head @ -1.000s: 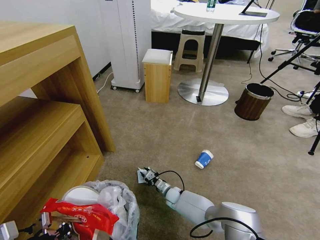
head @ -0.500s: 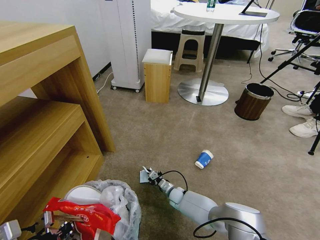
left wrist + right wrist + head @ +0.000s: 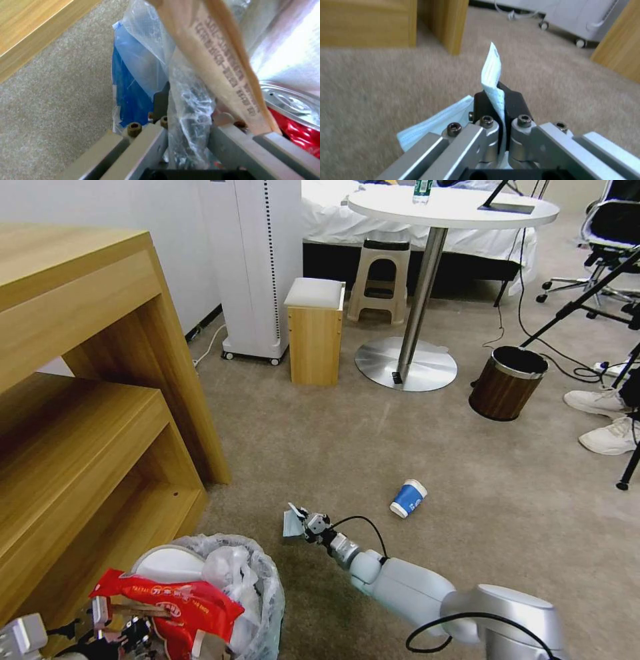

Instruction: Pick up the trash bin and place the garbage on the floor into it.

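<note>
Trash bin [image 3: 257, 587]: round, lined with a crinkled translucent plastic bag [image 3: 190, 112], at the near left corner of the head view, just beside the lower front edge of the wooden shelf unit [image 3: 93, 433]. Blue wall visible under the liner in the left wrist view. Contents: red wrapper [image 3: 167, 603] lying across the top, white round item [image 3: 163, 565] behind it, red can [image 3: 293, 117], tan printed paper strip [image 3: 216, 57].

Left gripper [image 3: 186, 140]: at the bin's rim, fingers closed narrow on the liner and rim, one finger outside the wall, one inside.

Right gripper [image 3: 308, 525]: low over the floor [image 3: 333, 447], just right of the bin and apart from it. Fingers [image 3: 515, 102] pinched tight on a pale blue-white face mask, which stands up between the pads and also hangs below them.

Blue paper cup [image 3: 408, 498]: on its side on the carpet, near the right gripper, farther from the robot, untouched.

Surroundings, far part of the floor: brown wood-grain bin [image 3: 507, 383], round white table [image 3: 453, 210] on a metal foot, small wooden stool [image 3: 315, 332], white appliance on castors [image 3: 257, 267].
</note>
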Tool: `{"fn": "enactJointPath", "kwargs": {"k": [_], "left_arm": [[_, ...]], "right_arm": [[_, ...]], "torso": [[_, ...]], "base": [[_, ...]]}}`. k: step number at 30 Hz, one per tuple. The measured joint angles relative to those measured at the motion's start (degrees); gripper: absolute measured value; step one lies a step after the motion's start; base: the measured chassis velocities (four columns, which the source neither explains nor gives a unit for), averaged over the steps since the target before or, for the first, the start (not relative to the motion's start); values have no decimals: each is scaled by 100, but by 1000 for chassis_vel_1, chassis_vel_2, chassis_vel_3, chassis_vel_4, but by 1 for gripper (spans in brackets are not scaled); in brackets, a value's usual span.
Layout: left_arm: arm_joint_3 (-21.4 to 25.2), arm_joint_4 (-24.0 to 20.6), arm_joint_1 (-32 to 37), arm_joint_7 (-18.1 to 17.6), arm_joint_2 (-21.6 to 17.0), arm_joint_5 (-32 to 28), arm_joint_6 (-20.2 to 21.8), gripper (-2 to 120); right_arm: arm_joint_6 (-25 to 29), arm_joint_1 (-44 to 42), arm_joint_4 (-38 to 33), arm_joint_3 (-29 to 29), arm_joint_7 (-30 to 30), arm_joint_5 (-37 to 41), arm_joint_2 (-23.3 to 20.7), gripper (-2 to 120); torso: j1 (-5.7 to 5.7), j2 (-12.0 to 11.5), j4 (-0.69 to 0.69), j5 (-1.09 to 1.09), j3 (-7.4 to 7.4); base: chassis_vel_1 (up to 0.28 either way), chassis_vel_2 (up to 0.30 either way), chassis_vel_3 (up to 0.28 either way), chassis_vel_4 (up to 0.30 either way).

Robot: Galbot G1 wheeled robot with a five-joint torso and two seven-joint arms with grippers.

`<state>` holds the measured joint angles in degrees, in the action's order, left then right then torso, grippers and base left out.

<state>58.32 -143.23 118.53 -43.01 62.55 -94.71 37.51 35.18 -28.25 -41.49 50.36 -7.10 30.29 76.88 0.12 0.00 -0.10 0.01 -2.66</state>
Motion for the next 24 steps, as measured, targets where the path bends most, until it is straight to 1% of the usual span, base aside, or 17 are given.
{"fn": "enactJointPath", "kwargs": {"k": [2, 3, 6, 7, 8, 10, 11, 12, 14, 15, 17, 18, 21, 22, 24], "left_arm": [[-13, 0, -43, -1, -44, -11, 0, 0], [-13, 0, -43, -1, -44, -11, 0, 0], [-57, 0, -148, -2, -151, -25, 0, 0], [-57, 0, -148, -2, -151, -25, 0, 0], [-79, 0, -190, -2, -175, -30, 0, 0], [-147, 0, -308, 0, -250, -49, 9, 0], [-147, 0, -308, 0, -250, -49, 9, 0], [-179, 0, -369, 8, -301, -59, 17, 0], [-230, 0, -461, 20, -367, -81, 23, 0], [-230, 0, -461, 20, -367, -81, 23, 0], [-300, 0, -565, 41, -446, -89, 28, 0], [-300, 0, -565, 41, -446, -89, 28, 0], [-351, 0, -651, 91, -556, -89, 42, 0], [-351, 0, -651, 91, -556, -89, 42, 0], [-382, 0, -727, 142, -663, -89, 47, 0]], "right_arm": [[51, -10, -303, -74, 86, 57, -198, 0], [51, -10, -303, -74, 86, 57, -198, 0], [394, -11, -567, -303, 467, -19, -523, 0], [394, -11, -567, -303, 467, -19, -523, 0], [472, -11, -631, -382, 572, -82, -623, 0], [726, -19, -806, -634, 920, -168, -996, 0], [726, -19, -806, -634, 920, -168, -996, 0], [879, -34, -856, -780, 1130, -178, -1222, 0], [1073, -65, -950, -976, 1400, -167, -1504, 0], [1073, -65, -950, -976, 1400, -167, -1504, 0], [1141, -125, -1219, -1213, 1634, -133, -1891, 0], [1141, -125, -1219, -1213, 1634, -133, -1891, 0], [1148, -194, -1500, -1484, 1771, -84, -2195, 0], [1148, -194, -1500, -1484, 1771, -84, -2195, 0], [1148, -267, -1842, -1737, 1816, -59, -2459, 0]], "torso": [[0, 0, 0, -1, 0], [0, 0, 0, -1, 0], [0, 0, 1, 0, 0], [0, 0, 1, 0, 0], [0, 0, 1, 0, 0], [0, 0, 0, 0, 0], [0, 0, 0, 0, 0], [0, 0, -1, 0, 0], [0, 0, -1, 0, 0], [0, 0, -1, 0, 0], [0, 0, -1, 0, 0], [0, 0, -1, 0, 0], [0, 0, -1, 1, 0], [0, 0, -1, 1, 0], [0, 0, 1, 0, 0]], "base": [[0, 0, 0, 0], [0, 0, 0, 0], [0, 0, 0, 0], [0, 0, 0, 0], [0, 0, 0, 0], [0, 0, 0, 0], [0, 0, 0, 0], [0, 0, 0, 0], [0, 0, 0, 0], [0, 0, 0, 0], [0, 0, 0, 0], [0, 0, 0, 0], [0, 0, 0, 0], [0, 0, 0, 0], [0, 0, 0, 0]]}}
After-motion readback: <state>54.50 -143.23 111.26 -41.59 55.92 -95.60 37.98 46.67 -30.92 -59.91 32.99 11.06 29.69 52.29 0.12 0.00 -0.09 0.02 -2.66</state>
